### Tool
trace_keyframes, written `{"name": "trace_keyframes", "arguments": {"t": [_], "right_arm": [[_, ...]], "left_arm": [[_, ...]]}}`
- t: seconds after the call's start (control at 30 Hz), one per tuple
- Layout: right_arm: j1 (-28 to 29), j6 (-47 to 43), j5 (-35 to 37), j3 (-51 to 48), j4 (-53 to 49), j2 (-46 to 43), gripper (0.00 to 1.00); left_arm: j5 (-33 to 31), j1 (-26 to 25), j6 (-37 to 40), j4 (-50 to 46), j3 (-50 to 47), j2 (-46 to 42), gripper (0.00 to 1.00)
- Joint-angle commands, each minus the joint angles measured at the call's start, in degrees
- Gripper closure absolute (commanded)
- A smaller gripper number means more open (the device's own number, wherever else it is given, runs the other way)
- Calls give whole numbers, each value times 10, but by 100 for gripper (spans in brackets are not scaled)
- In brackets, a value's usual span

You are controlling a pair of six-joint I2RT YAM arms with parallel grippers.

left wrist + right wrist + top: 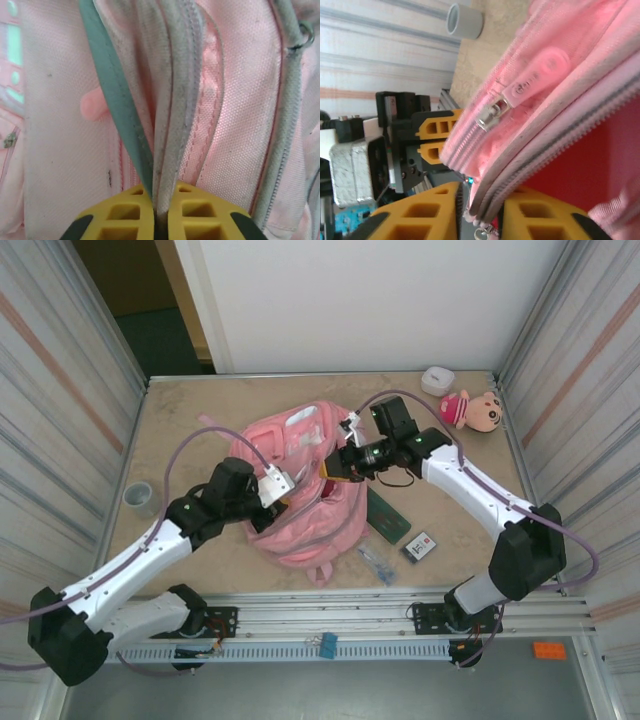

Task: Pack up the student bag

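The pink student bag [300, 502] lies in the middle of the table, its main zipper parted. My left gripper [283, 492] is shut on the bag's left opening rim. In the left wrist view, the yellow fingers [125, 215] pinch the grey zipper edge of the bag [240, 100]. My right gripper [335, 464] is partly open around the opposite rim. The right wrist view has its gripper [482, 212] parted around the zipper tape. A pink zipper pull [540, 75] sits above it, and red lining [600, 165] shows inside the bag. The left gripper's fingers [437, 137] show beyond the rim.
A green notebook [388, 515], a small card box [420, 547] and a clear packet [377, 562] lie right of the bag. A pink-hatted plush doll [472, 410] and a white box [437, 380] sit at the back right. A grey cup [140, 498] stands at the left.
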Motion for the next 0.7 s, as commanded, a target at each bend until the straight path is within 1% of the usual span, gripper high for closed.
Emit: {"name": "trace_keyframes", "arguments": {"t": [0.0, 0.07, 0.13, 0.23, 0.33, 0.43, 0.67], "right_arm": [[-25, -50, 44, 31, -32, -61, 56], [-29, -86, 95, 20, -65, -99, 50], [-26, -131, 123, -14, -81, -144, 48], [-12, -188, 130, -77, -77, -202, 45], [34, -254, 142, -129, -61, -243, 45], [74, -295, 137, -159, -29, -249, 46], [94, -329, 120, -177, 40, -194, 42]], "left_arm": [[18, 10, -71, 4, 32, -1, 100], [45, 10, -94, 3, 26, -10, 100], [68, 10, -103, 21, 8, -25, 100], [79, 10, -96, 28, -4, -35, 100], [81, 10, -93, 19, -1, -31, 100], [93, 10, -93, 23, 0, -25, 100], [106, 11, -100, 36, 9, -13, 100]]}}
